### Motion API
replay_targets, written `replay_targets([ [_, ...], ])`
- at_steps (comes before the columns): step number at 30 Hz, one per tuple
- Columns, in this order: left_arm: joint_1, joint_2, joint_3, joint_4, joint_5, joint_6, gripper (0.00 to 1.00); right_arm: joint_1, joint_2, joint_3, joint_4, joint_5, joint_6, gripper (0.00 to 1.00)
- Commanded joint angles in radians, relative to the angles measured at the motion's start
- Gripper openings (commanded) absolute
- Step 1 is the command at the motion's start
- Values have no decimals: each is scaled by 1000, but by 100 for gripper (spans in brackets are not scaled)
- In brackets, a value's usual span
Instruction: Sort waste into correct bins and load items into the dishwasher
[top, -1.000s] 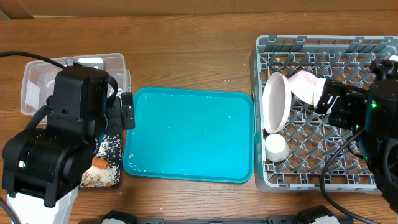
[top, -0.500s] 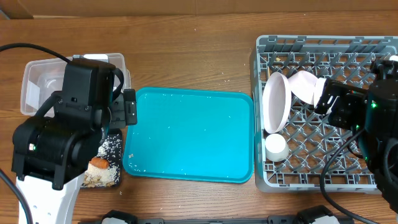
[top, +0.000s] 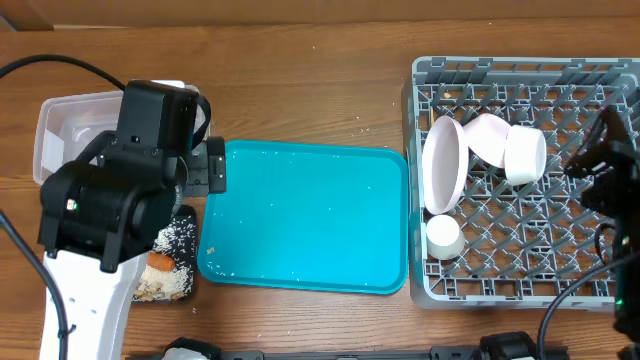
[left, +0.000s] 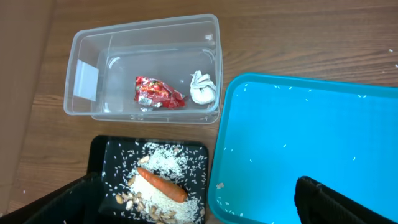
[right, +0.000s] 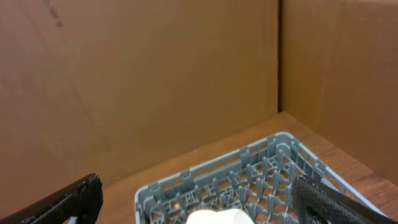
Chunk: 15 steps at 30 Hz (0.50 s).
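In the left wrist view the clear tub (left: 87, 99) holds the red wrapper (left: 158, 93) and white tissue (left: 203, 88). The black tray (left: 102, 162) holds rice (left: 163, 165), scraps and the carrot (left: 161, 185). My left gripper (left: 199, 208) is open and empty above the black tray and the teal tray's edge; it also shows in the overhead view (top: 212, 170). In the grey rack (top: 560, 270) stand the plate (top: 441, 165), two bowls (top: 490, 133) (top: 525, 153) and the cup (top: 443, 236). My right gripper (top: 590, 160) is open and empty, right of the bowls. Chopsticks are out of view.
The teal serving tray (top: 300, 220) lies between the bins and the rack, with scattered rice grains on it. The tub and black tray sit at the far left (top: 60, 120), partly under my left arm. Brown walls stand behind the rack (right: 155, 74).
My right gripper has let go of a bowl and drawn back to the right; the bowl now rests in the rack. My left arm has shifted back and to the right.
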Motion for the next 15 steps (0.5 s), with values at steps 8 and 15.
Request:
replay_targets([
  [8,5,63,18,3,-18,15,100,-118,-330,-563,203,-146,-25,100],
  [15,5,96,18,4,-18,15,100,-164,-533,-860,378,-152,-26,100],
])
